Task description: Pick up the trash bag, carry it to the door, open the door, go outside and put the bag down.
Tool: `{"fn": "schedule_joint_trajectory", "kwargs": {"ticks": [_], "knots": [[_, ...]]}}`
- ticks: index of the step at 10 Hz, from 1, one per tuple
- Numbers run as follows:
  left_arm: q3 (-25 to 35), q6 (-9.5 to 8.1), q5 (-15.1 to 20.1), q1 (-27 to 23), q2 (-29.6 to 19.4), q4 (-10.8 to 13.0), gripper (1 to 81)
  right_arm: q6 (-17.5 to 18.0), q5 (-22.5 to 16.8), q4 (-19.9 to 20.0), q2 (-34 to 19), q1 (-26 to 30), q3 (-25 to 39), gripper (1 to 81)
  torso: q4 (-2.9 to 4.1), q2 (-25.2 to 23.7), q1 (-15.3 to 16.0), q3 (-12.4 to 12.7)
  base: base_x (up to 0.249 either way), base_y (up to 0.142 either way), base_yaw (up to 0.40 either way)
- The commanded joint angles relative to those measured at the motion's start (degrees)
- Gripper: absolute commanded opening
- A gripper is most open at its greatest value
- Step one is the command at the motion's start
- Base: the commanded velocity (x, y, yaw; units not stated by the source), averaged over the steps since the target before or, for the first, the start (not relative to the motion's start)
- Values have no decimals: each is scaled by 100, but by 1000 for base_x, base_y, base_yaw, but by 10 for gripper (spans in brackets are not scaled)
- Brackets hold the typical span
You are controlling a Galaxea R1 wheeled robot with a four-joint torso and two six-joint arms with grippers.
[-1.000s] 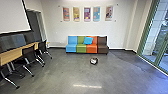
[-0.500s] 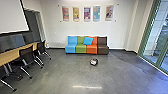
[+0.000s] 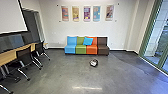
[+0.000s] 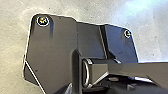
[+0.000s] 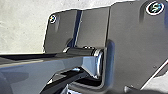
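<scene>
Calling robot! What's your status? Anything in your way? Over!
Grippers: nothing seen held. Small dark-and-white bundle, likely the trash bag, on floor ahead. Sofa behind it, chairs to my left, neither seems in the way. Over.

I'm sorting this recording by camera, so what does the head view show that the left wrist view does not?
Head view: the sofa of blue, green, orange and brown sections, with a blue cushion; posters above it; black chairs; green-framed glass; and a small dark-and-white thing, which I cannot identify.

Left wrist view: the robot's own dark plate with round fittings, and the jointed bar.

Both: the floor, paler in the left wrist view.
</scene>
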Motion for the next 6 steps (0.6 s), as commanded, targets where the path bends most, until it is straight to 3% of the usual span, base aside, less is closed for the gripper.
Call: {"fn": "schedule_joint_trajectory", "kwargs": {"ticks": [1,6], "knots": [[66,-23,247,-205,11,61,811,-75,-323,-38,8,202,71,811,0,0,2,0,155,0,0],[75,-23,247,-214,20,61,811,-75,-323,-12,-10,202,36,811,0,0,0,0,156,0,0]]}}
